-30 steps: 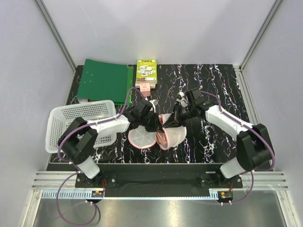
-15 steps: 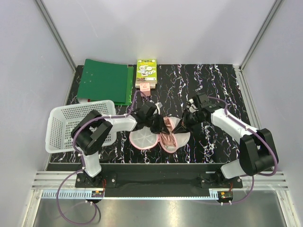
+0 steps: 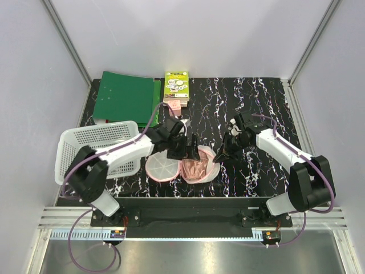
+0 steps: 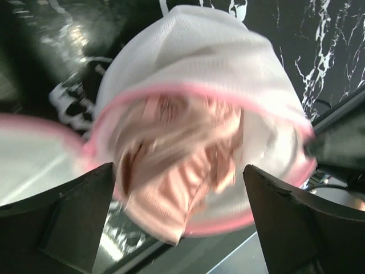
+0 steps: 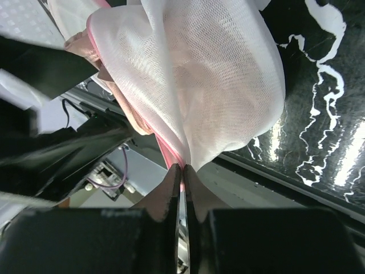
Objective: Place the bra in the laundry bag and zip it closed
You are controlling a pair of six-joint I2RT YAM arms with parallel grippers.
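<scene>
Left wrist view: wide-open left claw (image 4: 177,188) straddling bra (image 4: 182,165) mid-frame inside unzipped laundry bag (image 4: 199,57); right claw (image 5: 181,169) nipped shut on its pink rim.

Both arms reach inward toward each other. The left tool (image 4: 178,185) gapes wide; the right tool (image 5: 181,170) pinches the laundry bag (image 5: 228,85) at its edge.
</scene>
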